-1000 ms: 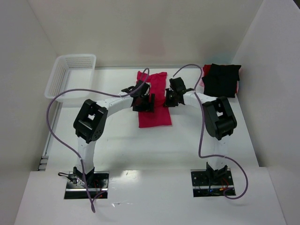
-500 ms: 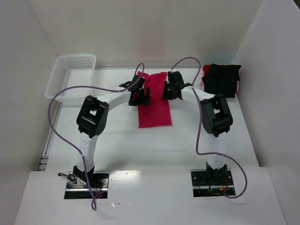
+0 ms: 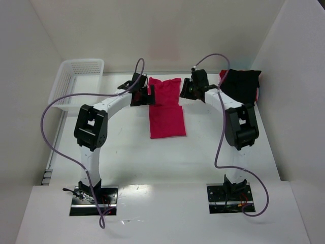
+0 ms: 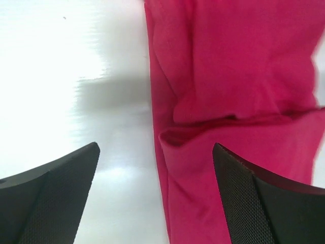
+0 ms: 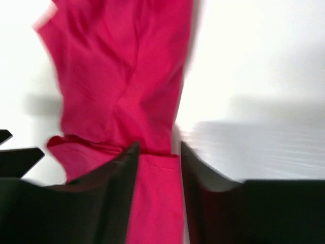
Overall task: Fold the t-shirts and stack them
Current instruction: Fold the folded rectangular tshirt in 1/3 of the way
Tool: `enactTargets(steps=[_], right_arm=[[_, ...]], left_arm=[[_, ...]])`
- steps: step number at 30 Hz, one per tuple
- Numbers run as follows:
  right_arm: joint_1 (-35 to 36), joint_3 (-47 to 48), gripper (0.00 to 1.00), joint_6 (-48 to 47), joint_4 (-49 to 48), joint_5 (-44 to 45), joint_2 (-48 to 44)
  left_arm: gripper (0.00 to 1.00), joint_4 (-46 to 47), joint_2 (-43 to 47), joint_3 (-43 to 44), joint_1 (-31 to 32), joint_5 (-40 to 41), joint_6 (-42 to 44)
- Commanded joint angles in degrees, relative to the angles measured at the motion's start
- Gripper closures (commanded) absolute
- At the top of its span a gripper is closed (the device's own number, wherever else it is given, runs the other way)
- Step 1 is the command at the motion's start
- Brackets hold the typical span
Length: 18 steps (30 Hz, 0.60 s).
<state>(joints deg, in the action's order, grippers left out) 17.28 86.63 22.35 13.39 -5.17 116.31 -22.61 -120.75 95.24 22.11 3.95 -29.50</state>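
Note:
The crimson-red t-shirt [image 3: 166, 109] lies as a long folded strip mid-table, with a cross fold halfway along it. My left gripper [image 3: 147, 95] hangs at the strip's left edge near its far end, jaws wide open over table and cloth edge [image 4: 156, 193]; the red t-shirt [image 4: 244, 76] fills the right of that view. My right gripper [image 3: 187, 91] is at the strip's right edge, jaws parted above the red t-shirt [image 5: 122, 76] with a hemmed edge showing between them [image 5: 156, 168]. The black t-shirt [image 3: 241, 86] lies folded at the far right.
A white mesh basket [image 3: 76, 81] stands at the far left by the wall. A bit of red cloth [image 3: 222, 76] peeks from under the black t-shirt. White walls close the table at the back and on both sides.
Both grippers have moved from the middle of the red strip toward its far end. Both sets of jaws have widened, the right one letting go of the cloth.

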Motion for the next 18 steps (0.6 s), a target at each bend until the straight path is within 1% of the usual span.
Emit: enactTargets(steps=[1, 2, 3, 4, 5, 6, 7, 9, 10, 11, 13, 15, 18], right_arm=[[-1.8, -2.1, 0.53, -2.3, -2.2, 1.1, -12.3], [-1.8, -3.5, 0.51, -2.3, -2.2, 1.1, -14.2], [-1.8, -5.1, 0.49, -2.3, -2.2, 1.1, -15.9], [-1.8, -8.8, 0.44, -2.3, -2.2, 1.1, -19.6], [-2.3, -10.6, 0.42, -2.3, -2.2, 0.6, -21.3], [-2.3, -12.4, 0.39, -2.3, -2.2, -0.1, -23.0], [-2.3, -16.6, 0.37, -2.3, -2.2, -1.4, -26.0], [-2.3, -20.8, 0.3, -1.2, -2.2, -2.9, -28.7], [-2.3, -24.6, 0.27, -0.5, -2.2, -3.9, -29.6], [-2.3, -26.4, 0.23, 0.1, -2.2, -4.9, -31.2], [-2.3, -29.8, 0.23, 0.1, -1.2, -5.6, -31.8], [-1.7, -30.9, 0.23, 0.1, 1.7, -5.6, -31.8], [0.0, -30.9, 0.23, 0.1, 3.3, -6.3, -30.6]], left_arm=[[0.0, 0.0, 8.6, -2.2, -0.5, -1.7, 2.2], [0.0, -0.5, 9.8, -3.1, -0.5, -2.4, 2.2], [0.0, -0.5, 12.3, -5.6, -0.5, -4.8, 2.7], [0.0, -0.5, 13.4, -6.7, -0.5, -6.6, 2.7], [0.0, -0.5, 15.7, -8.0, -0.5, -8.6, 3.2], [0.0, 0.3, 16.7, -9.5, -0.5, -14.2, 3.2], [0.0, 0.3, 17.5, -12.1, -0.5, -16.0, 4.0], [0.0, -0.3, 19.4, -14.4, 0.0, -18.3, 4.0], [0.0, -0.9, 19.4, -15.3, 1.6, -19.8, 4.5], [0.0, -1.4, 20.1, -17.2, 2.3, -19.9, 4.5], [0.0, -1.9, 20.9, -19.6, 3.8, -19.9, 3.8], [0.0, -1.9, 22.3, -23.2, 5.7, -19.3, 1.6], [0.0, -0.4, 23.0, -26.6, 7.7, -19.3, -1.1]])
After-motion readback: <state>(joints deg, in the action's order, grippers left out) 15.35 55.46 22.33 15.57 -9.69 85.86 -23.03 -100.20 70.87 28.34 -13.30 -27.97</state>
